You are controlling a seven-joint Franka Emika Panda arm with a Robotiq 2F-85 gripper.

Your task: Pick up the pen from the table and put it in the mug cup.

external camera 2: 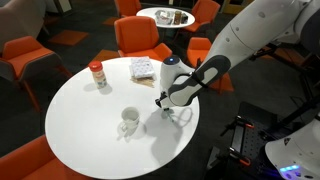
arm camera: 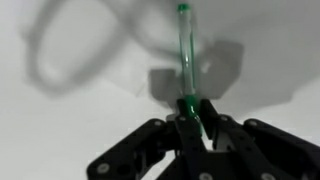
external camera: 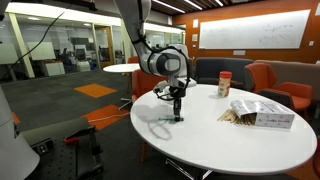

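1. Grip: the gripper (arm camera: pixel 190 118) has its jaws closed tight on the green pen (arm camera: pixel 184 50), whose shaft runs toward 12 o'clock in the wrist view; whether its tip touches the table I cannot tell
2. Carry, in my judgement: lift clear, then travel to the mug cup (external camera 2: pixel 129 121), at about 8 o'clock from the gripper in an exterior view, near but apart
3. Centre the pen over the mouth and lower it before releasing; a slanted drop might tip the mug
4. Surface: the table (external camera 2: pixel 80 130) is smooth and white, so a dropped pen would likely roll; a red-lidded jar (external camera 2: pixel 97 74) stands at 11 o'clock from the mug, a box (external camera 2: pixel 143 68) near 12
5. Room: orange chairs (external camera 2: pixel 140 35) and a smaller table (external camera 2: pixel 165 15) behind
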